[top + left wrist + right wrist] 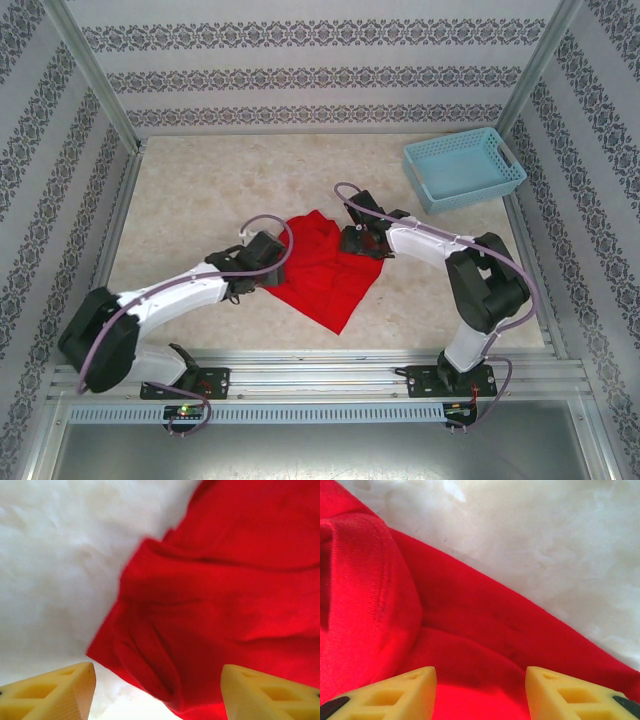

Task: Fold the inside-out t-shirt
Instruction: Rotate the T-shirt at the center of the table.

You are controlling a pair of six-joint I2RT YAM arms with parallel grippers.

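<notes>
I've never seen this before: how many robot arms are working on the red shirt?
2: the left arm reaches in from the left of the t-shirt, the right arm from its right.

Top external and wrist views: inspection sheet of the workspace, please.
Surface: pale marbled tabletop, no spills seen.
Job's things: bright red fabric t-shirt, crumpled mid-table, not neatly folded.
Clutter: light blue plastic basket, far right corner, apart from the t-shirt.
Grippers: left gripper open over the t-shirt's edge; right gripper open over red cloth.
Cables: mauve cables loop along both arms, close above the t-shirt.
Surroundings: patterned wall panels, aluminium frame posts.
</notes>
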